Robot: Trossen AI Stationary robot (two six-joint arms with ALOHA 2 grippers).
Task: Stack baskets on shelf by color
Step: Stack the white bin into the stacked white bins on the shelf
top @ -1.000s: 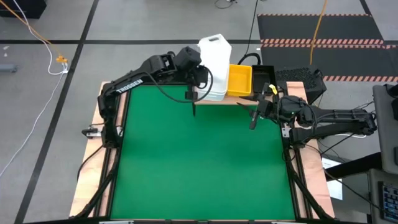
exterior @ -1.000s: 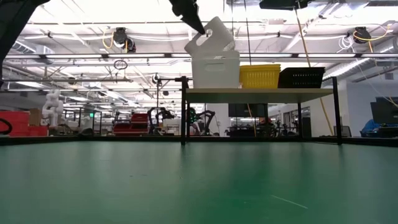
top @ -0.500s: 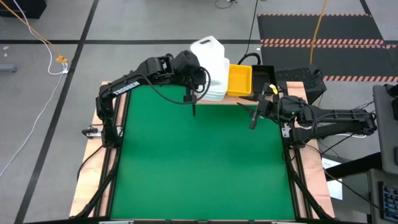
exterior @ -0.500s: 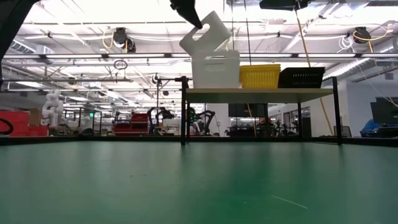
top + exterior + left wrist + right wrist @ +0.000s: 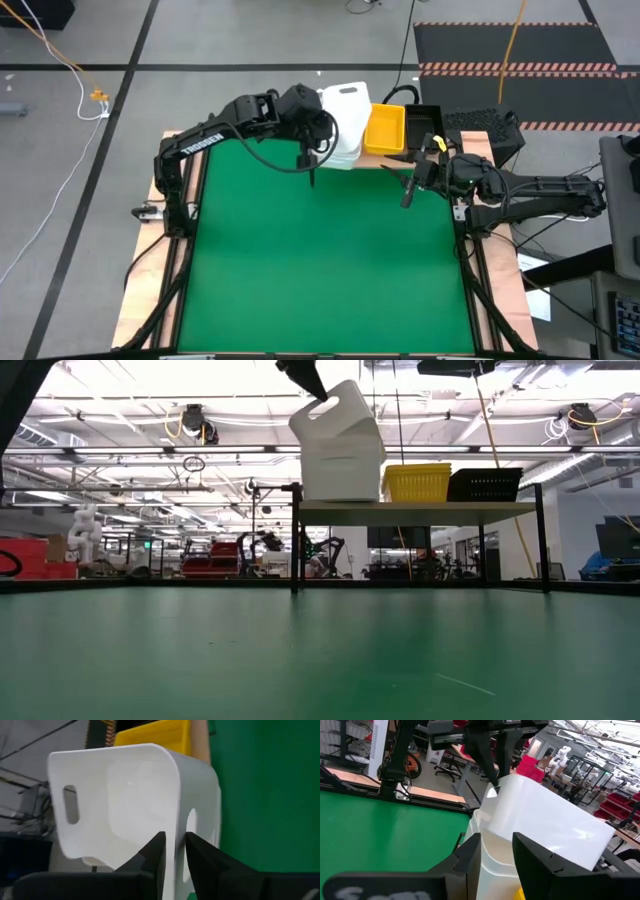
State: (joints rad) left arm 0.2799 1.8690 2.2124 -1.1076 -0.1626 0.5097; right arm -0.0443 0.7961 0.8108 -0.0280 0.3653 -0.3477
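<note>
A white basket (image 5: 335, 418) sits tilted on the white stack (image 5: 343, 472) at the left end of the wooden shelf (image 5: 415, 508). It also shows in the high view (image 5: 348, 112). My left gripper (image 5: 318, 128) is slightly open around its raised end. Yellow baskets (image 5: 385, 128) stand in the middle of the shelf and black baskets (image 5: 422, 120) at its right end. My right gripper (image 5: 408, 188) is open and empty in front of the shelf's right part. It faces the white stack (image 5: 545, 827). My left gripper's fingers straddle the white basket's end wall (image 5: 175, 827) at its rim, beside the handle hole (image 5: 193, 827). One finger (image 5: 156, 854) is inside the basket and one (image 5: 200, 857) is outside. The fingers come down from above. The basket is tilted, this end up, with its lower end in the white stack.
The shelf stands on thin black legs (image 5: 295, 545) at the table's far edge. The green table top (image 5: 320, 260) stretches in front of it. Light wooden strips (image 5: 150, 270) edge the table.
My left gripper has shifted the tilted white basket a little, then opened slightly. The basket now sits in the white stack, still tilted. My right gripper has kept still.
</note>
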